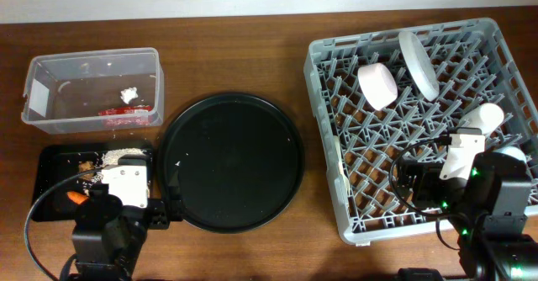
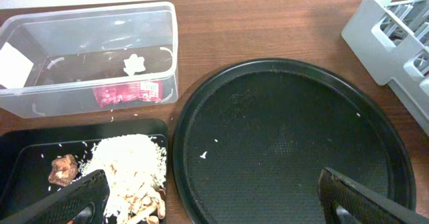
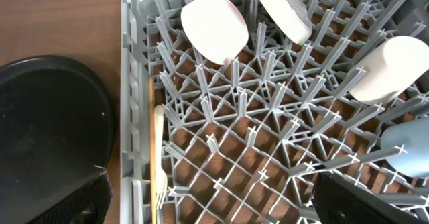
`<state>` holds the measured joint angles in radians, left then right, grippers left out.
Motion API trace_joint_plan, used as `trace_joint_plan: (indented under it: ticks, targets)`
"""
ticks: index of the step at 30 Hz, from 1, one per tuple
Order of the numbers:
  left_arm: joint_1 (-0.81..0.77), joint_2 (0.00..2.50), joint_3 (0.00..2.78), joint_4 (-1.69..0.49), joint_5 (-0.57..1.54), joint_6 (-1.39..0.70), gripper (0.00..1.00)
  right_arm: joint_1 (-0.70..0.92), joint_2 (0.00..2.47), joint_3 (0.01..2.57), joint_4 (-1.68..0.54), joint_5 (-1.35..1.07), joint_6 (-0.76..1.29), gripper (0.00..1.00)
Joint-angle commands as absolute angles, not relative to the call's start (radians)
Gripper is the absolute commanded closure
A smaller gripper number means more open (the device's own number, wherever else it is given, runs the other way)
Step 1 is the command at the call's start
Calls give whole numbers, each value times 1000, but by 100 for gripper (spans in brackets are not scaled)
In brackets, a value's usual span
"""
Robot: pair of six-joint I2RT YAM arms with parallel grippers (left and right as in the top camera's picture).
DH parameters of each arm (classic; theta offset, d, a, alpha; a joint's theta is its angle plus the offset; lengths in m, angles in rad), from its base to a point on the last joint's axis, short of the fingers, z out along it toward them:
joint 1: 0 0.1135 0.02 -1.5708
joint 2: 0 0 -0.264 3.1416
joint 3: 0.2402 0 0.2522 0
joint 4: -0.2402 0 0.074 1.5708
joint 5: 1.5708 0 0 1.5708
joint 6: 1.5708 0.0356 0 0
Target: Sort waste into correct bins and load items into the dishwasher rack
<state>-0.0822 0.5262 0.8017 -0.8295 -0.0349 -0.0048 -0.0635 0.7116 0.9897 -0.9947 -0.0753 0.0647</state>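
Observation:
The clear tub (image 1: 92, 92) holds the red wrapper (image 2: 127, 92) and the white tissue (image 2: 136, 64). The shallow black tray (image 1: 50, 159) holds beige scraps (image 2: 131, 167), a brown lump (image 2: 64, 170) and the orange carrot (image 1: 77, 198). The dishwasher rack (image 1: 324, 146) holds the grey plate (image 1: 418, 64), white bowl (image 1: 377, 86), whitish cup (image 3: 389, 70), light blue cup (image 3: 405, 140), and the fork (image 3: 159, 150) and chopstick (image 3: 152, 143) along its left wall. My left gripper (image 2: 214, 207) is open and empty over the two trays' meeting edges. My right gripper (image 3: 211, 204) is open and empty above the rack's front.
The large round black tray (image 1: 233, 161) lies between the bins and the rack, with a few crumbs on it. Bare wooden table shows behind it. The rack's pegs stand under my right gripper.

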Motion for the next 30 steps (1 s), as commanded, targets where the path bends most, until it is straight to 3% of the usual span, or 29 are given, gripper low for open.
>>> trace_joint_plan:
  ticks: [1,14,24,30]
  targets:
    - [-78,522,791,-831,-49,-18,1,-59,721,982,-994,-63,67,1]
    - [-78,521,791,-831,-49,-18,1,-57,719,966,-995,-67,67,1]
    - [-78,522,791,-831,-49,-18,1,-57,397,736,-986,-48,67,1]
    - [-78,522,791,-831,-49,-18,1,-57,144,463,-725,-47,67,1]
